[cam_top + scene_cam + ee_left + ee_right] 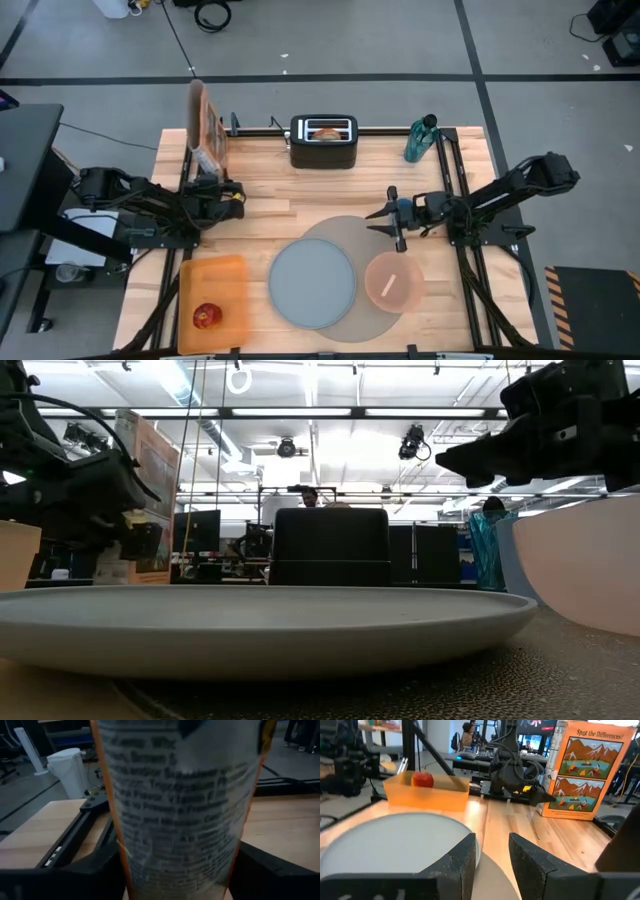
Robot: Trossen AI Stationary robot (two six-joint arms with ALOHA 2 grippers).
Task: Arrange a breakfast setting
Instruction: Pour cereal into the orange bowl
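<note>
The round grey mat (372,318) lies at the table's near middle. The blue-grey plate (312,283) and the translucent pink bowl (393,282) rest on it; a slim pale streak in the bowl looks like the spoon (391,284). The bagel half (326,131) sticks out of the black toaster (323,142). The red apple (207,316) sits in the orange tray (212,285). My right gripper (392,226) is open and empty just beyond the bowl, over the mat's far edge. My left gripper (226,195) is open at the table's left, right by an upright cereal box (208,128). My left gripper's fingers (75,880) stand on either side of the cereal box's lower part (175,845), which fills its wrist view. I cannot tell whether they touch it.
A teal bottle (421,138) stands at the far right beside the toaster. Metal arm frames run along both table sides. Bare wood lies between the toaster and the mat. A person sits at screens in the room behind (310,495).
</note>
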